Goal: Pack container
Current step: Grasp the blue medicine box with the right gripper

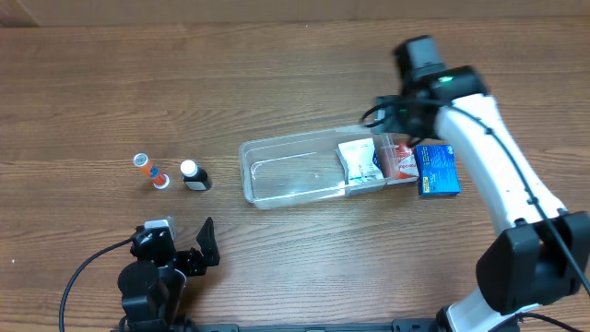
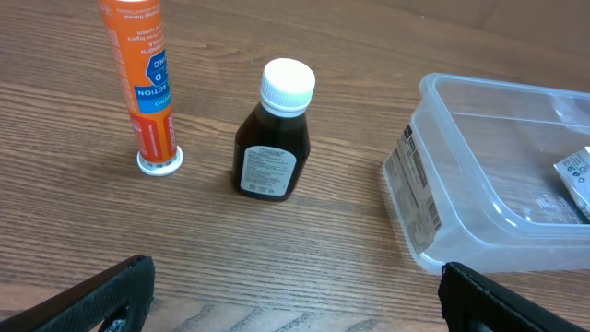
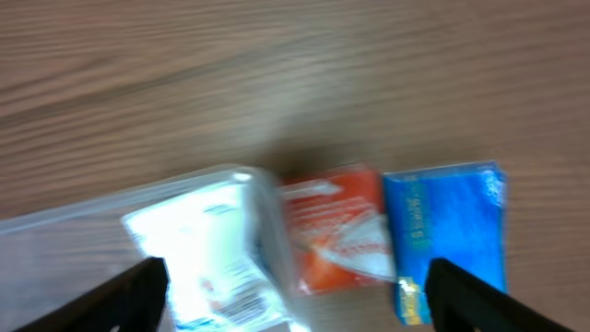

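Note:
The clear container [image 1: 288, 177] lies at the table's middle; it also shows in the left wrist view [image 2: 461, 175] and the blurred right wrist view [image 3: 74, 235]. A white box [image 1: 359, 161] lies inside its right end. A red and white box [image 1: 397, 159] sits at that end, seemingly just outside the wall, with a blue box [image 1: 436, 170] beside it. An orange tube [image 1: 150, 171] and a dark bottle with a white cap [image 1: 194, 175] stand to the left. My left gripper [image 1: 189, 254] is open and empty, low near the front edge. My right gripper [image 3: 295, 286] is open and empty above the boxes.
The wooden table [image 1: 295, 74] stretches bare behind the things. In the left wrist view the bottle [image 2: 273, 134] and the tube [image 2: 143, 83] stand upright ahead of my left gripper [image 2: 290, 295], the container to their right.

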